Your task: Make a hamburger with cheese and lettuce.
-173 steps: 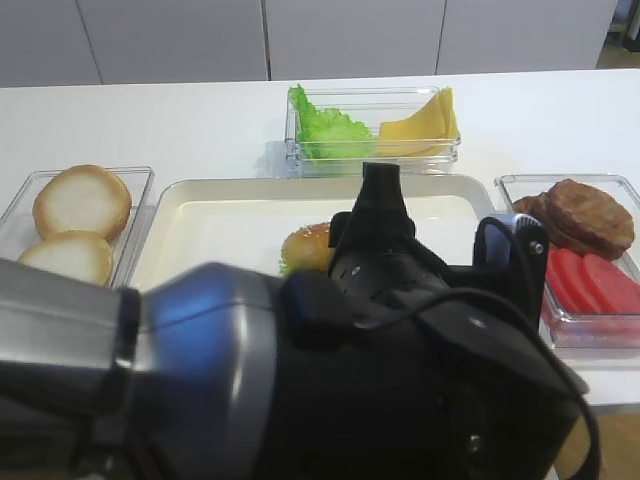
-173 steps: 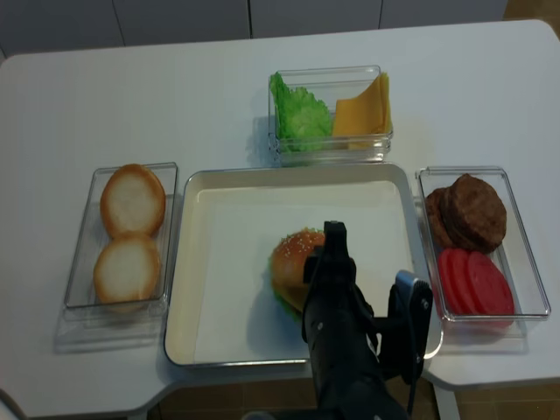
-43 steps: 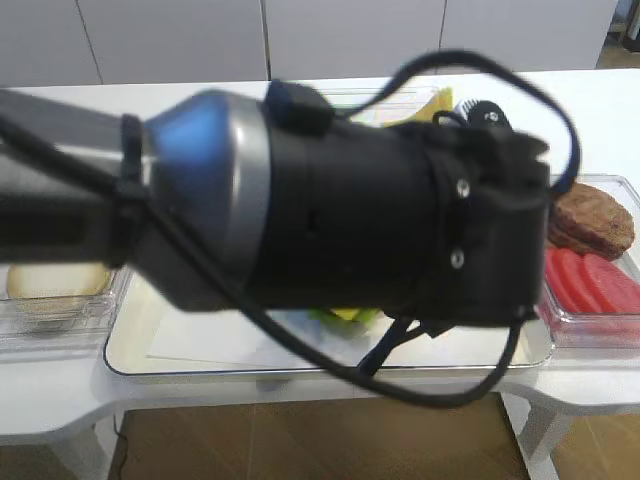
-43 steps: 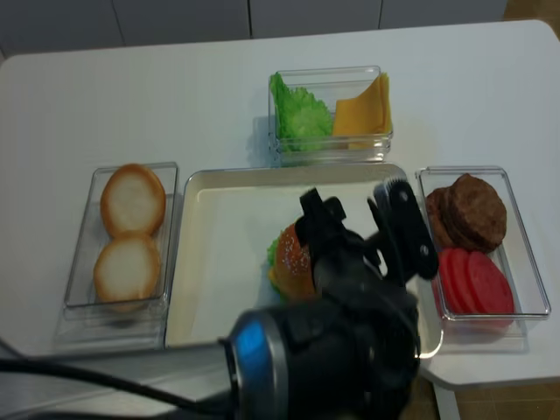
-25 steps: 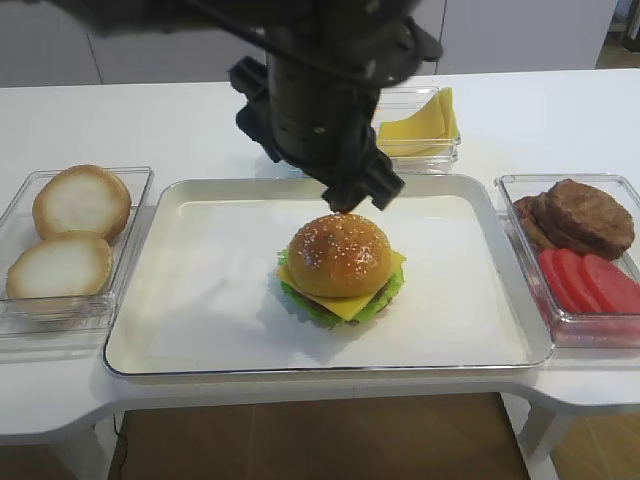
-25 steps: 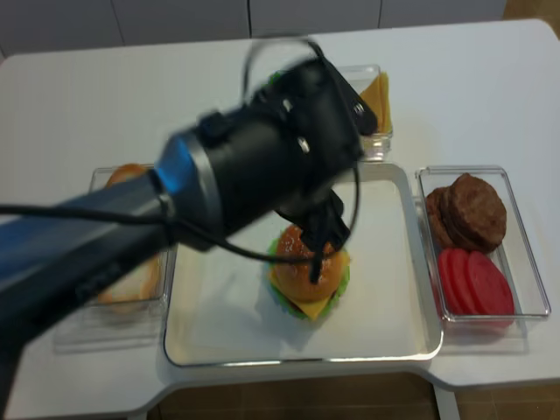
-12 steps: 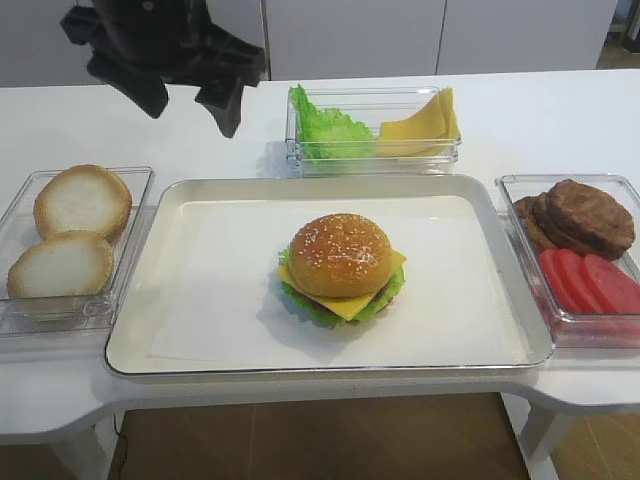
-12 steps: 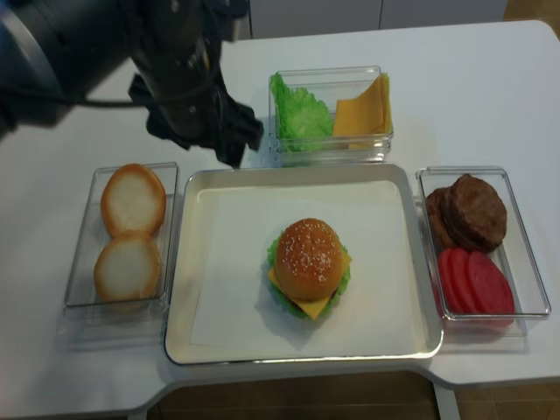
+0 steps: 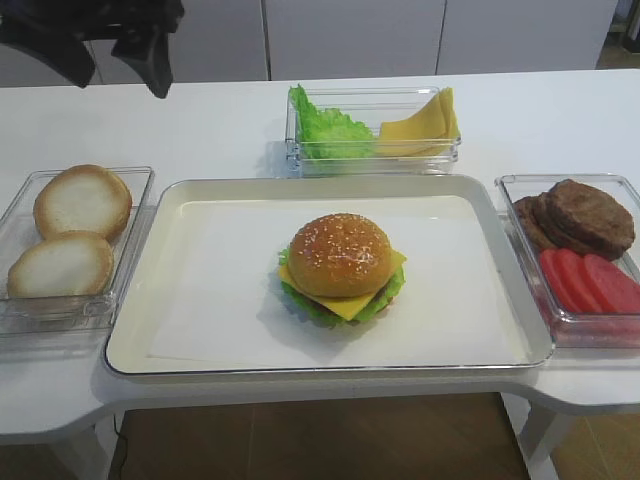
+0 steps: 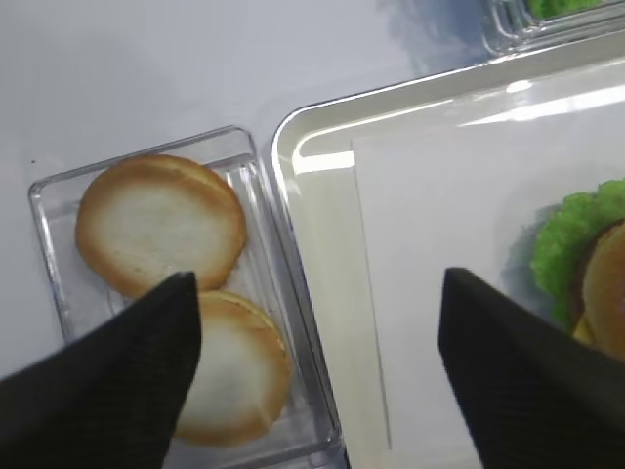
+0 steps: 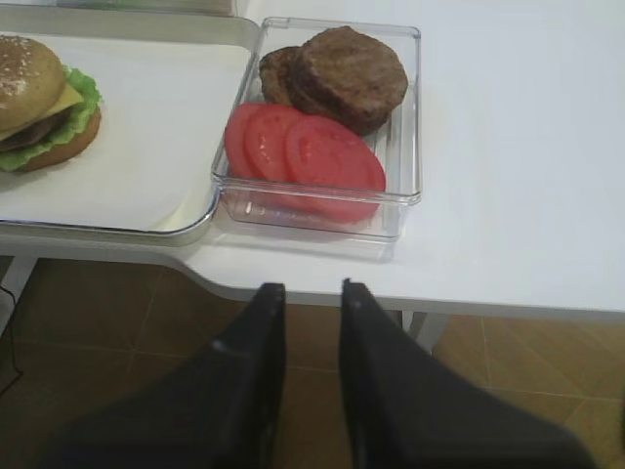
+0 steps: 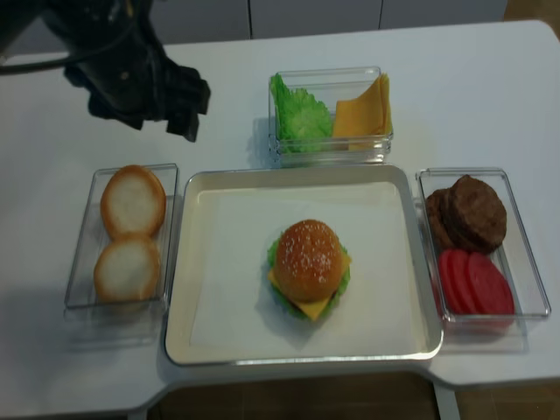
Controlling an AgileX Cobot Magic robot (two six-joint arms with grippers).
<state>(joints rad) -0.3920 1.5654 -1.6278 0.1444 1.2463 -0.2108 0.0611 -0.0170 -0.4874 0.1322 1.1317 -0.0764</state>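
Hamburger (image 9: 340, 268) on tray (image 9: 140, 330); bun halves (image 9: 72, 232) in side bin (image 9: 140, 210)

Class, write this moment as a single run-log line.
hamburger: assembled on tray | cheese, lettuce: in the stack | left gripper: open, empty, above the bun box | right gripper: mostly closed, empty, off the table edge

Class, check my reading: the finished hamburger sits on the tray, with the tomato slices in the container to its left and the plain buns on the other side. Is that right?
Not quite. The tomato slices lie in the container right of the hamburger on the tray, as the realsense high view shows; the plain buns are on the left.
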